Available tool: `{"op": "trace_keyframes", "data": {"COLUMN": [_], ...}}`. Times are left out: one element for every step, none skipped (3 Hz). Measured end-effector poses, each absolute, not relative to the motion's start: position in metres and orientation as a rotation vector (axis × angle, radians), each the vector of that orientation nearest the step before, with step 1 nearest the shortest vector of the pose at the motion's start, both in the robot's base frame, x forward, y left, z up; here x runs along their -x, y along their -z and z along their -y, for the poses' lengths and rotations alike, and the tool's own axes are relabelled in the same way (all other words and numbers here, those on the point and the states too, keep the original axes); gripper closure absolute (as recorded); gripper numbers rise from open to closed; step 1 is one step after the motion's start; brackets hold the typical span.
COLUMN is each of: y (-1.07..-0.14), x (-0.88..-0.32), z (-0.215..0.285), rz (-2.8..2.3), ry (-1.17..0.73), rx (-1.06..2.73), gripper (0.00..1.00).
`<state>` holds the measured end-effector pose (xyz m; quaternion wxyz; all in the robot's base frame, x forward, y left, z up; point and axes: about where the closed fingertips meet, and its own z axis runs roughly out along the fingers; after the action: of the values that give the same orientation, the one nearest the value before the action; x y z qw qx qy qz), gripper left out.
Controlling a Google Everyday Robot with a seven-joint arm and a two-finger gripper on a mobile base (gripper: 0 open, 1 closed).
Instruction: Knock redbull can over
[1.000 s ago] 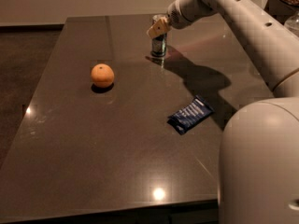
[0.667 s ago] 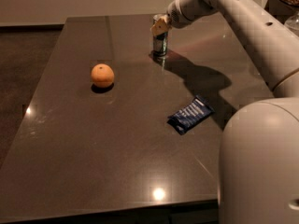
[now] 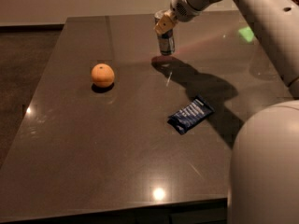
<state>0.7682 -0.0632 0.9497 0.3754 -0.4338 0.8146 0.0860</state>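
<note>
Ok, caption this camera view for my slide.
Gripper at top of lifted redbull can; orange and wrapper apart on table.

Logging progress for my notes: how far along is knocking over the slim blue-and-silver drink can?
Done: the approach; the gripper is at the top rim of the slim blue-and-silver metal can, on the far side of the dark table. In hand: the lift; the gripper holds the can near its top. Left: the tipping, since the can is held just off the table.
</note>
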Motion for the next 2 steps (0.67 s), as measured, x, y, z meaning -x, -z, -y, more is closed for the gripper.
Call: {"op": "trace_keyframes", "data": {"y": [-0.962,-0.964], "x": [-0.734,-0.707], "z": [0.069,0.077], "rz": [-2.097,-2.120], "ry": [-0.114,-0.034], "rx": [1.288,1.440], "gripper": [1.00,1.00]}}
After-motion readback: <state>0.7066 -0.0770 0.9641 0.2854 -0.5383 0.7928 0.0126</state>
